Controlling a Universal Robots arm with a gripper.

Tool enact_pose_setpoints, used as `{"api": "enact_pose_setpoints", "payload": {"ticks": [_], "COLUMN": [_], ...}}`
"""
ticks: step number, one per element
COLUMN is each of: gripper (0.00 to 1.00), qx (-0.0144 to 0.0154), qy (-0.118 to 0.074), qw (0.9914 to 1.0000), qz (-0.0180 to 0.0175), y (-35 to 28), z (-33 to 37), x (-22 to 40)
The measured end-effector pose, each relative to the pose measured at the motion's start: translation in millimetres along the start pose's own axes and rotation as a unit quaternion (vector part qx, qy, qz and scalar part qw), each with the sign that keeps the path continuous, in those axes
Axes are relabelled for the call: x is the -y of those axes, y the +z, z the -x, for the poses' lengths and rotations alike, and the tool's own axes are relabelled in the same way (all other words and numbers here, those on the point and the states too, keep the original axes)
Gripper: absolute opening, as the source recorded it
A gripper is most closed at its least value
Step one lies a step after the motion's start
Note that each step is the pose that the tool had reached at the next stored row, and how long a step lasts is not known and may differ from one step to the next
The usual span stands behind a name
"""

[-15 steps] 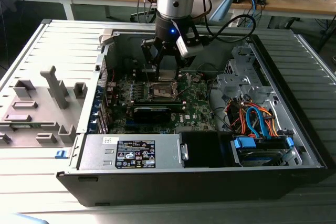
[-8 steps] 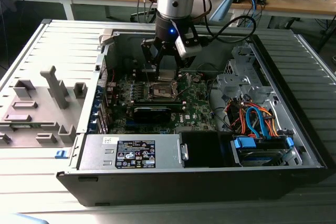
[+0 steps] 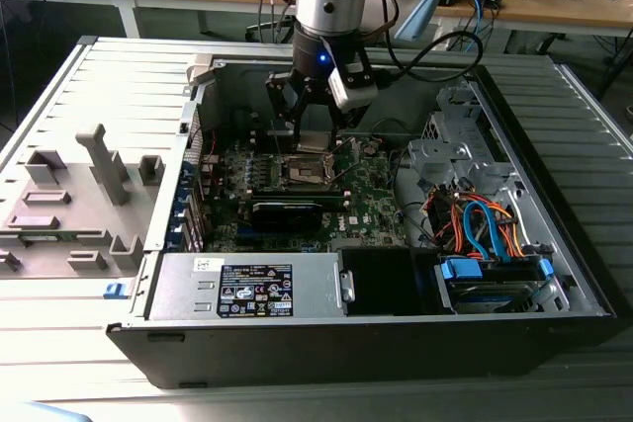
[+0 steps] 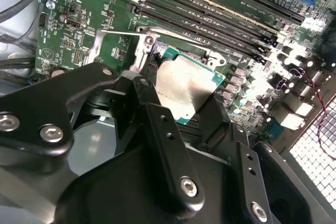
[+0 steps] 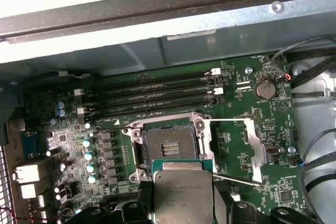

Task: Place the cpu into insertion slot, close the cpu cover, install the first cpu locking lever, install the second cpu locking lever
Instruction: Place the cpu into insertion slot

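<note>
The black two-fingered gripper point(image 3: 315, 133) hangs inside the open grey metal computer case point(image 3: 376, 343), over the green circuit board point(image 5: 233, 109). Its fingers point(image 4: 146, 100) are closed to a narrow grip on the cpu point(image 4: 186, 88), a small flat square chip with a silvery-grey metal top, pinching it by two opposite edges. The chip is held flat, top face up.

In the first wrist view the cpu sits between the fingertips, just beside the insertion slot point(image 5: 169, 148) and overlapping its near rim. The insertion slot is a square dark socket with a silver metal rim, and its contact bed is bare. Whether the chip touches the rim cannot be told.

The cpu cover point(image 5: 253, 142), a thin silver metal frame with a large square cut-out, is swung open and lies beside the slot. Long black memory slots point(image 5: 157, 95) run along the slot's far side.
</note>
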State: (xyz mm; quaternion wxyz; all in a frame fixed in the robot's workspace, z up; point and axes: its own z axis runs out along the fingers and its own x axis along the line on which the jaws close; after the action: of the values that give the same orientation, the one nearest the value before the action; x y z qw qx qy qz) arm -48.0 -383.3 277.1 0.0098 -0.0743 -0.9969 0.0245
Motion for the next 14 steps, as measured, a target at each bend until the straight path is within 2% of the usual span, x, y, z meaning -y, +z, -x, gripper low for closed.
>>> {"api": "enact_pose_setpoints", "payload": {"ticks": [9, 14], "gripper": [0.55, 0.55], "qx": [-0.0014, -0.0024], "qy": [0.028, 0.047], "qw": [0.99962, 0.99890], "qz": [0.0004, 0.0007], "y": [0.0, 0.1], "z": [0.0, 0.0], "x": [0.0, 0.0]}}
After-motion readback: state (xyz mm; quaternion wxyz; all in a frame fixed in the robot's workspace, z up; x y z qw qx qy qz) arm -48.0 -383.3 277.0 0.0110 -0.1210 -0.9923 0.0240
